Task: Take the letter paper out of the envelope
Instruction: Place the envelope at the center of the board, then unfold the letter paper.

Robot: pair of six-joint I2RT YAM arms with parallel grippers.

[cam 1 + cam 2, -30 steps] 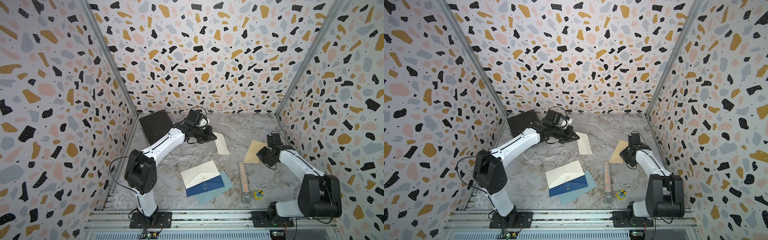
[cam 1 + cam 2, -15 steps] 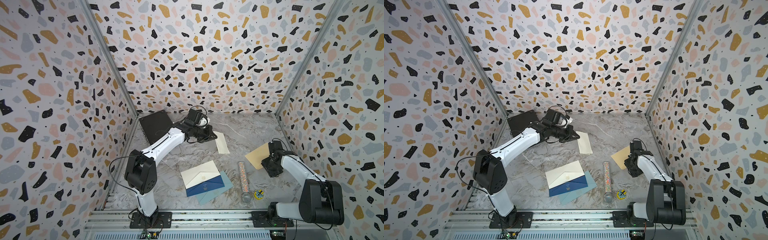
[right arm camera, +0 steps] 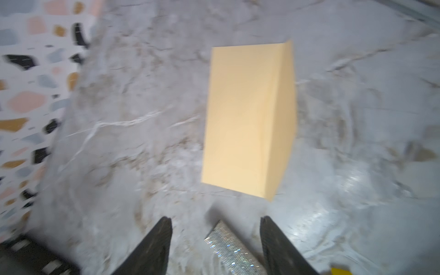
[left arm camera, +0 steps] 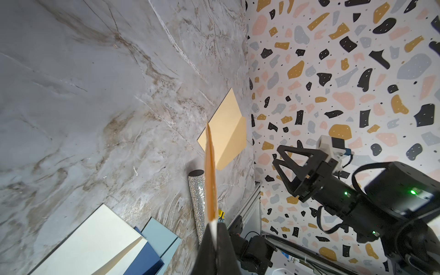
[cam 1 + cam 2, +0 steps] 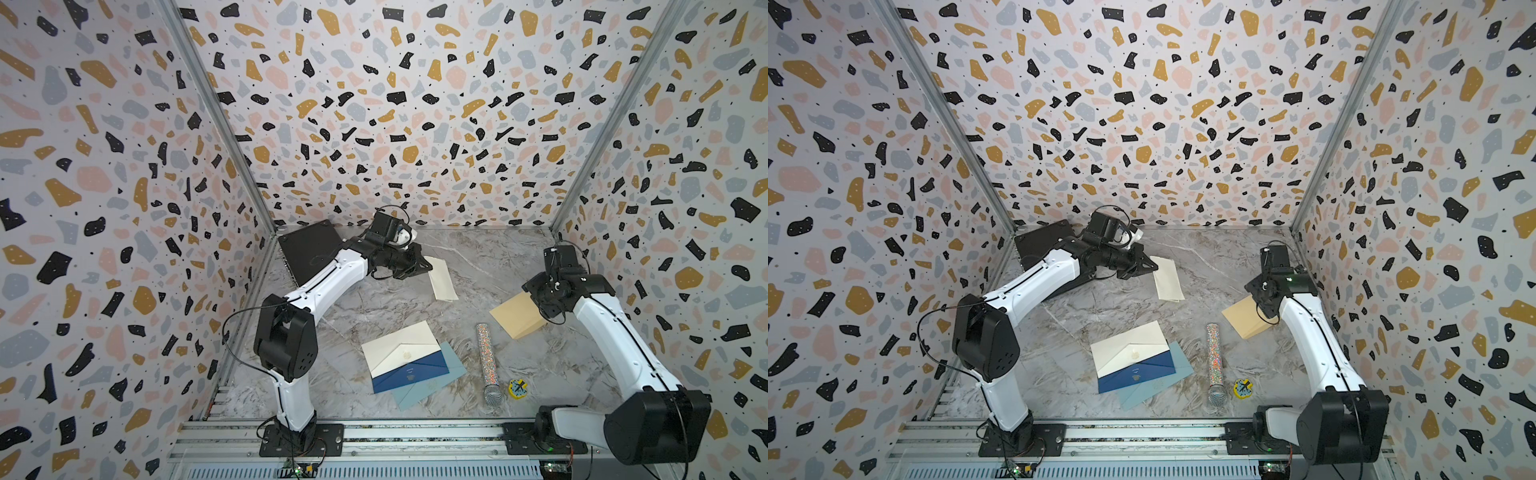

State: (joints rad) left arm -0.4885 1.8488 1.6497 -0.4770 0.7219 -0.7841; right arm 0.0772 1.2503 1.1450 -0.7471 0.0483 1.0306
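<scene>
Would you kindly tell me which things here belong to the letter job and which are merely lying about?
Job: letter paper, pinched in left hand; tan envelope, lying by open right hand.
Lying about: stack of three envelopes, glitter tube, yellow trinket, black board.

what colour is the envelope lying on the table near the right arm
Plain pale tan, a yellowish brown, with no pattern: envelope. It shows best in the right wrist view.
</scene>
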